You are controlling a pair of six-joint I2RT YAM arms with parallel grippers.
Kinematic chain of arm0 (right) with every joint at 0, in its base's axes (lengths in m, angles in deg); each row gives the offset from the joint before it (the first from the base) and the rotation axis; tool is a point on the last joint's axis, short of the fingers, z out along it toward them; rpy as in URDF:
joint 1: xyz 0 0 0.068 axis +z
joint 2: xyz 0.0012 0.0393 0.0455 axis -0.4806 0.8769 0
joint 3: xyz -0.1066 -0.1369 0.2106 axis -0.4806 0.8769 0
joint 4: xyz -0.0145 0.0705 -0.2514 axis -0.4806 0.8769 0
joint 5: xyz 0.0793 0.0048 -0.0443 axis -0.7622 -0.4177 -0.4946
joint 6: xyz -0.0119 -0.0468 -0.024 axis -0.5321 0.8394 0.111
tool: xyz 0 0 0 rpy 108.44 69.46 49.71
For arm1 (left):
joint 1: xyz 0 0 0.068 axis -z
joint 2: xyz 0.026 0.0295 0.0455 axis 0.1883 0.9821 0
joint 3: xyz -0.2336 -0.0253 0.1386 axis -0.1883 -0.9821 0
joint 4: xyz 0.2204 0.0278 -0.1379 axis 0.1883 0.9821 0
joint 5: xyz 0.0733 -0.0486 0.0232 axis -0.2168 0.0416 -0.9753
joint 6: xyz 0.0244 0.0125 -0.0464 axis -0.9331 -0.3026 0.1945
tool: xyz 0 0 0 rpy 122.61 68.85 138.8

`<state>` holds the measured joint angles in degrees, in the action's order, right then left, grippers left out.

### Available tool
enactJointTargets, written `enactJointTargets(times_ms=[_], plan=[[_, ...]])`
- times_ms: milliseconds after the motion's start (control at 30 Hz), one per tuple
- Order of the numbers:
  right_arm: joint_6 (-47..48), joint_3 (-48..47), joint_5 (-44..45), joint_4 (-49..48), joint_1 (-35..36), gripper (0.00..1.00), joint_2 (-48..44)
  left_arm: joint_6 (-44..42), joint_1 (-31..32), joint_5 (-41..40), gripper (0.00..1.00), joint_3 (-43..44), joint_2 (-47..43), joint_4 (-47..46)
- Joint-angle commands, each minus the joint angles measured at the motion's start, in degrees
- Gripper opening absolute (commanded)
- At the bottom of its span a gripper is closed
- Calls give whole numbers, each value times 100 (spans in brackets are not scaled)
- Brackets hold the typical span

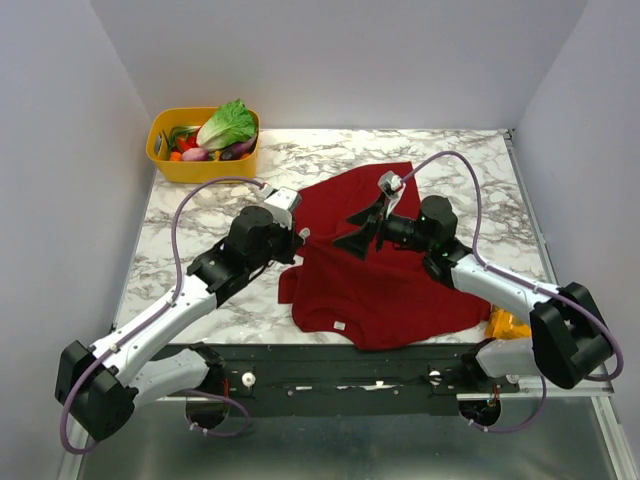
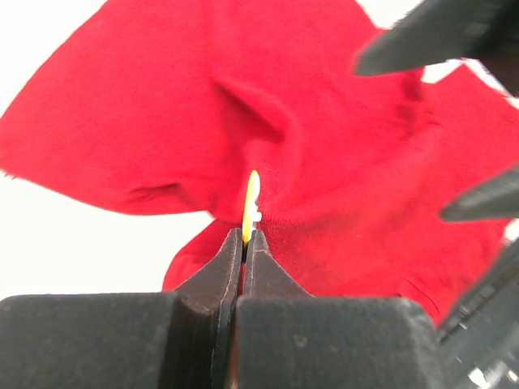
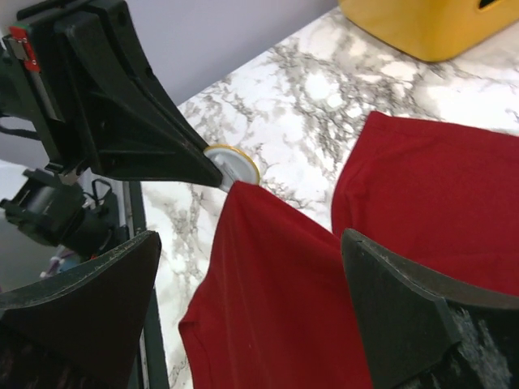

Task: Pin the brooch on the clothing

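The clothing [image 1: 385,275], a dark red T-shirt, lies crumpled on the marble table [image 1: 200,290]. My left gripper [image 1: 300,236] sits at its left edge, shut on the brooch [image 2: 251,198], a thin golden disc seen edge-on in the left wrist view. In the right wrist view the brooch [image 3: 235,166] shows as a round gold-rimmed disc. A peak of the clothing [image 3: 276,300] rises up to touch it. My right gripper [image 1: 362,228] hovers over the shirt, facing the left one. It [image 3: 251,243] is open, with only fabric below its fingers [image 3: 430,308].
A yellow basket [image 1: 200,150] of vegetables stands at the back left corner. An orange snack bag [image 1: 505,325] lies at the front right, by the right arm's base. Grey walls enclose the table on three sides.
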<state>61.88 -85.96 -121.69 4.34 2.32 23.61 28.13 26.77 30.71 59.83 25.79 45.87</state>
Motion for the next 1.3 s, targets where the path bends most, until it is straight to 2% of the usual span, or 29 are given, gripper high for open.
enactJointTargets(times_ms=[0, 133, 333, 533, 667, 767, 867, 900, 967, 1000, 1100, 1267], plan=[[115, -114, 843, 507, -11, 100, -110, 174, 104, -1258, 0, 383, 299, 666], [45, -298, 1404, 990, -20, 100, -136, 192, 376, -1995, 0, 646, 720, 1043], [-87, -396, 2309, 1527, -72, 100, -224, 131, 1290, -3446, 0, 1111, 1615, 1527], [-158, -510, 3049, 2116, -213, 100, -233, -18, 1835, -3904, 0, 1332, 2233, 1642], [-438, -361, 2769, 2161, -511, 100, -259, -264, 2003, -3809, 0, 1315, 2190, 1476], [-623, -238, 2514, 2152, -749, 100, -216, -660, 2091, -3143, 10, 1200, 1996, 1142], [-624, -185, 2400, 2160, -881, 100, -172, -739, 2117, -2859, 37, 1121, 1821, 904], [-632, -167, 2374, 2169, -907, 100, -180, -748, 2117, -2711, 55, 1104, 1759, 843], [-632, -150, 2329, 2169, -995, 100, -207, -774, 2117, -2665, 70, 1051, 1513, 633], [-624, -150, 2303, 2178, -1013, 100, -215, -792, 2109, -2656, 81, 1025, 1434, 553], [-536, -193, 2110, 2169, -1075, 100, -233, -792, 2056, -2657, 95, 1051, 1100, 412], [-518, -290, 2101, 2169, -1118, 100, -207, -608, 1714, -2130, 99, 1235, 766, 280]])
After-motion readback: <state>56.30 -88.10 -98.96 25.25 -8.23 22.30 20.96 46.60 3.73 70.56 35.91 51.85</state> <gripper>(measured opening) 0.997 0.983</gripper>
